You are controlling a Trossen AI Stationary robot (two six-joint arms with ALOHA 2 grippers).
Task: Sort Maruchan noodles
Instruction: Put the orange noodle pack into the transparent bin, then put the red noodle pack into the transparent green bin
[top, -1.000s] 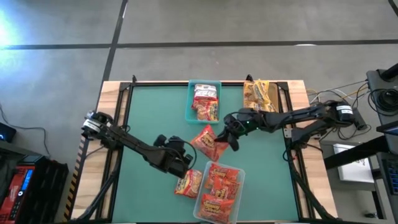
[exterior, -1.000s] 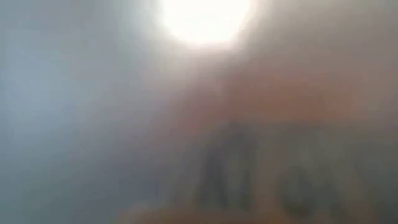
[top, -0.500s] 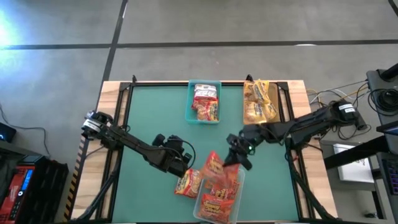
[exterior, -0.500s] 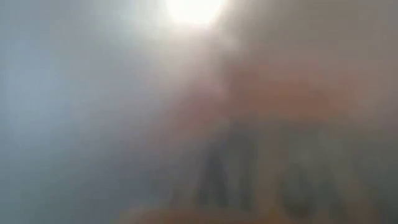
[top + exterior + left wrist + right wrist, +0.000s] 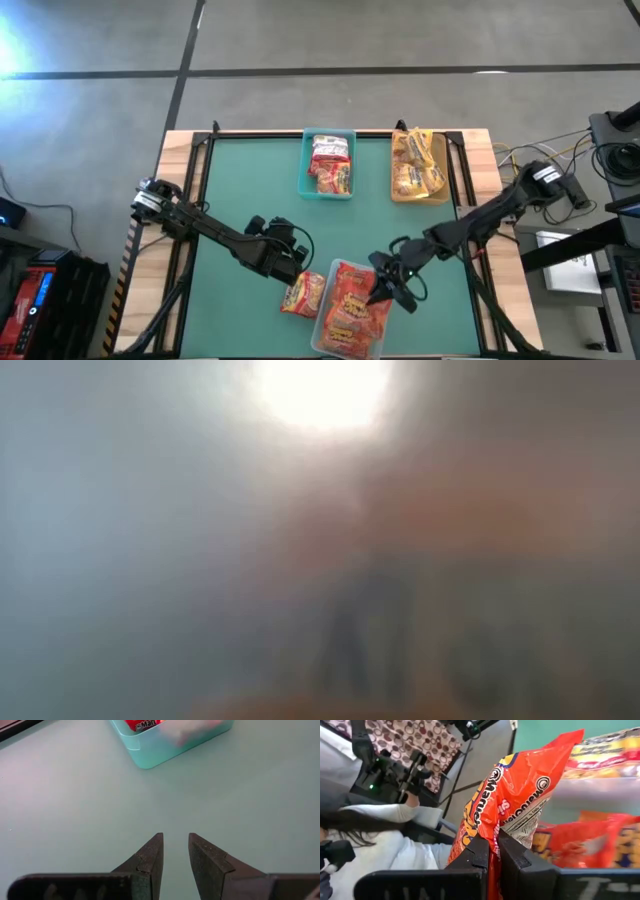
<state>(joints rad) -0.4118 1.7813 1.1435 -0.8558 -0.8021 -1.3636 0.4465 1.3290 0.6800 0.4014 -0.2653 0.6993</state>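
- Right gripper (image 5: pixel 383 290) over the clear bin (image 5: pixel 322 335) at the counter's (image 5: pixel 240 180) near edge, clamped on a red-orange noodle packet (image 5: pixel 512 795) by its crinkled end.
- Left gripper (image 5: pixel 175 852) idle above bare counter, fingers narrowly parted, holding nothing, just beside a loose packet (image 5: pixel 301 294) outside the bin.
- Risk: thin pinch on slippery film, could slip early and land on the rim.
- Bin already heaped; could slide off.

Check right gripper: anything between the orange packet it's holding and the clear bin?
Nothing visible. The right gripper is shut on the orange packet, already over the clear bin, which holds more orange packets.
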